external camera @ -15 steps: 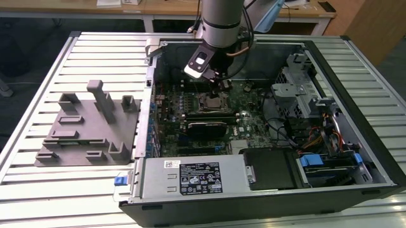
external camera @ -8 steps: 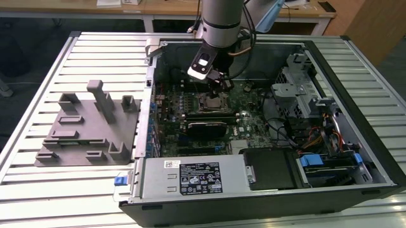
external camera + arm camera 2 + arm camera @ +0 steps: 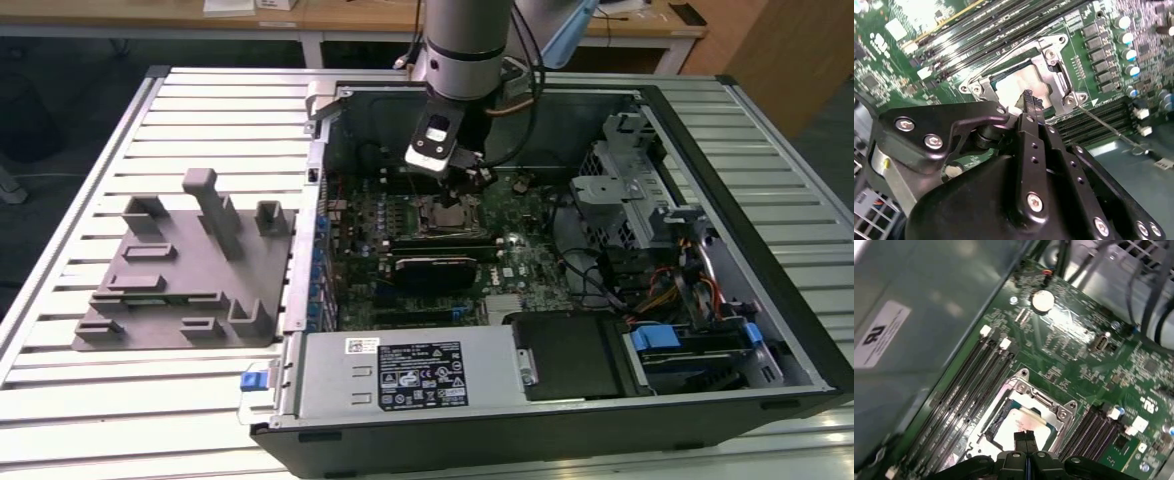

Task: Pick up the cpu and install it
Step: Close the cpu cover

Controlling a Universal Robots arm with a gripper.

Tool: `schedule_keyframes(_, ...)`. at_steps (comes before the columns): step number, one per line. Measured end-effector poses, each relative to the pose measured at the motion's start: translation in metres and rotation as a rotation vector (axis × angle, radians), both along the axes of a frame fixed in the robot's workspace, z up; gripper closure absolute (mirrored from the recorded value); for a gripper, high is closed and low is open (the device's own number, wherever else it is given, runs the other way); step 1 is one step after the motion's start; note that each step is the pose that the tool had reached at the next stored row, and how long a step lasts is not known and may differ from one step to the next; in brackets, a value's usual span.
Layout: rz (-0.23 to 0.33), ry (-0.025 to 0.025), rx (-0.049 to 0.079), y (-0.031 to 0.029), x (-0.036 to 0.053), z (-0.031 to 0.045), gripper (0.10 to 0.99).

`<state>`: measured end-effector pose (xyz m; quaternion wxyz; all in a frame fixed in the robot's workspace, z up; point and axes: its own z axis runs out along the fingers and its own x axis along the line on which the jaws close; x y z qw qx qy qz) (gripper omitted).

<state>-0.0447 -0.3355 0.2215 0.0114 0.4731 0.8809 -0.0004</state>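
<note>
Black two-fingered pincer [image 3: 1029, 97] in the second wrist view, and the same pincer [image 3: 1025, 436] in the first wrist view: fingers pressed flat together, no gap between the tips, nothing clamped. Tips poised right over the small, thin, square, silvery-white-topped cpu [image 3: 1013, 84], close to one edge of the chip; contact with the metal impossible to judge.

Directly beneath the tips, cpu [image 3: 1019, 421] lying flat within the square dark metal-framed socket [image 3: 1046, 399], not carried. Socket [image 3: 1058, 77] framing the chip on all sides; thin steel wire lever [image 3: 1109, 127] slanting away from one corner of the frame.

On either flank of the pincer, rows of long dark memory slots [image 3: 966, 390] on the green circuit board [image 3: 1079, 340]. Beyond the socket from the pincer, round silver coin battery [image 3: 1043, 300].

In the exterior view, pincer [image 3: 461, 185] at the end of the pale grey arm [image 3: 467, 45], hanging inside the open black-and-grey computer case [image 3: 534, 440]. Silver box-shaped power supply [image 3: 400, 372] well apart from the pincer, at the near end of the case. Case flat on the slatted light metal table [image 3: 200, 110]. Grey blocky fixture [image 3: 187, 270] outside the case, well away from the pincer on the exterior view's left.
</note>
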Motion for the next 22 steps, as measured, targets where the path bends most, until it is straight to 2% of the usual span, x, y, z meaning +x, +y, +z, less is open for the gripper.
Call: schedule_keyframes(22,0.400,0.0000,0.000,0.0000,0.0000,-0.0007,0.980)
